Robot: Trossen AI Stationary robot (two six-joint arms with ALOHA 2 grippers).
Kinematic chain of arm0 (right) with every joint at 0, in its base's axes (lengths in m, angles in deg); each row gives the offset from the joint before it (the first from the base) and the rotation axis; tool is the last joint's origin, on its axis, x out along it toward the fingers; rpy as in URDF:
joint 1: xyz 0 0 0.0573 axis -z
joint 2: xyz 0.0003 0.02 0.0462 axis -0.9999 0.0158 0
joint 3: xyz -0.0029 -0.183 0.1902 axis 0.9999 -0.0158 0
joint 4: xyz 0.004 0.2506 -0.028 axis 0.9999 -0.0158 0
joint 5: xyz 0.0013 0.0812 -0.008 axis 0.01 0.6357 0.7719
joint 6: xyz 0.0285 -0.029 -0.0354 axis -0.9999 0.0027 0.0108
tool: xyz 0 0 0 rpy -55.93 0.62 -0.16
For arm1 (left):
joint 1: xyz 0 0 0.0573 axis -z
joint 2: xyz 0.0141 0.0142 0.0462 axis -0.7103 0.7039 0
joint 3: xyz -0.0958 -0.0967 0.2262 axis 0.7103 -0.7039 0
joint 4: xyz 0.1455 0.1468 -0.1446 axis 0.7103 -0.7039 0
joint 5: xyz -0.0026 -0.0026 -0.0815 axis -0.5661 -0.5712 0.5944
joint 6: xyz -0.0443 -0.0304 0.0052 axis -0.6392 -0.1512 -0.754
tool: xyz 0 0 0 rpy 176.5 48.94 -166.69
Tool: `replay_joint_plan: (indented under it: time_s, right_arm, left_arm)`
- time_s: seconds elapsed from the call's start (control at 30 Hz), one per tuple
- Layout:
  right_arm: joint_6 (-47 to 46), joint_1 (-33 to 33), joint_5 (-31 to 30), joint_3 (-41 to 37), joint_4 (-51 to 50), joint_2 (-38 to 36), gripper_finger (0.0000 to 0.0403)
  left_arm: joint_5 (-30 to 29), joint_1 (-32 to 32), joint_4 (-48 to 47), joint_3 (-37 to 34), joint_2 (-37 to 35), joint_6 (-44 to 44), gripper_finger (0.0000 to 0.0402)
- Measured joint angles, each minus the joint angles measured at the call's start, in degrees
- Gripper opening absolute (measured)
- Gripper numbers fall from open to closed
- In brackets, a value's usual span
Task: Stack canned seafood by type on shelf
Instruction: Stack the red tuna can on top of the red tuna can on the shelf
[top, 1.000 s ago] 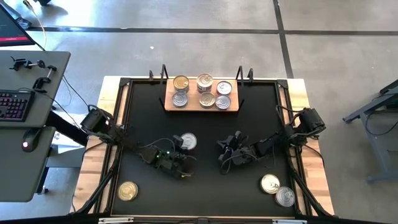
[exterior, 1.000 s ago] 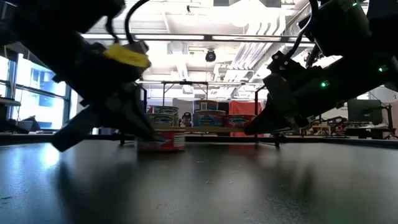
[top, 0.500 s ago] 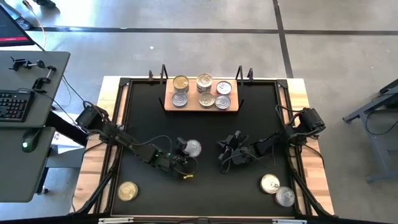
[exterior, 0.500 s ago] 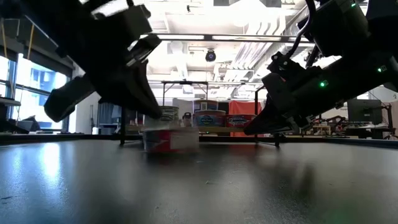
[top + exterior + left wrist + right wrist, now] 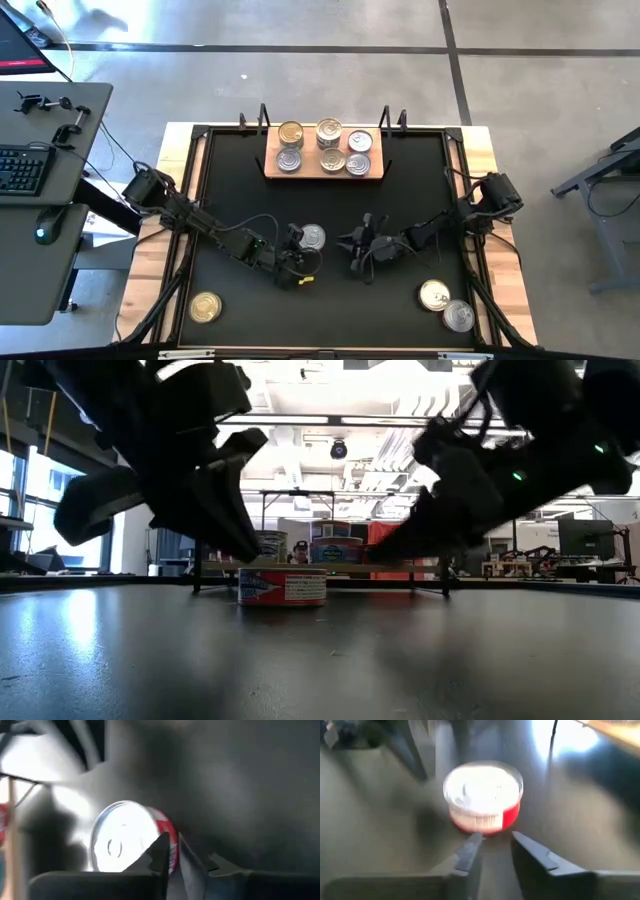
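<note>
I see a short round tin with a shiny silver lid and a red-pink side label [image 5: 313,237] standing upright on the black tabletop [image 5: 240,180], near its middle, well in front of the flat light-brown wooden shelf [image 5: 323,173]. The shelf sits at the far edge and carries six more tins [image 5: 326,147] in two rows. My left gripper [image 5: 297,262] hangs low just beside the red-labelled tin, its fingers nearly together with only a thin slit between them, holding nothing. My right gripper [image 5: 491,845] faces the same tin from the other side, its fingers a little apart and empty. One gold-lidded tin [image 5: 205,307] lies near the front left corner, two others [image 5: 446,305] near the front right.
</note>
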Motion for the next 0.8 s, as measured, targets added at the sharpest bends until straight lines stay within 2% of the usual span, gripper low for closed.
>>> replay_joint_plan:
  time_s: [0.07,0.17,0.27,0.37,0.5,0.67,0.8]
  right_arm:
    - [2.9,0.4,0.1,1.7,0.0,0.0,0.0126]
    - [8.0,0.4,2.3,3.8,-0.1,0.0,0.0161]
    - [13.2,0.2,7.7,5.0,-0.6,0.0,0.0173]
    - [16.8,0.2,11.2,5.5,-1.1,0.0,0.0171]
    - [22.7,0.2,13.2,5.5,-1.1,0.0,0.0170]
    - [28.4,-0.1,14.5,5.5,-0.7,0.0,0.0170]
    - [32.9,0.4,14.4,5.5,-1.6,0.0,0.0170]
  left_arm:
    - [1.6,-0.6,0.6,-0.1,0.0,0.7,0.0057]
    - [1.0,-2.2,0.3,-0.2,0.0,0.3,0.0100]
    - [3.4,-4.5,-0.3,-0.2,0.0,-0.1,0.0135]
    - [5.8,-6.2,-1.9,-0.2,1.2,0.4,0.0147]
    - [6.9,-7.6,-0.7,0.1,3.2,0.5,0.0113]
    - [7.5,-8.5,1.5,0.0,4.0,0.4,0.0017]
    - [8.1,-9.1,2.5,1.0,3.9,0.3,0.0013]
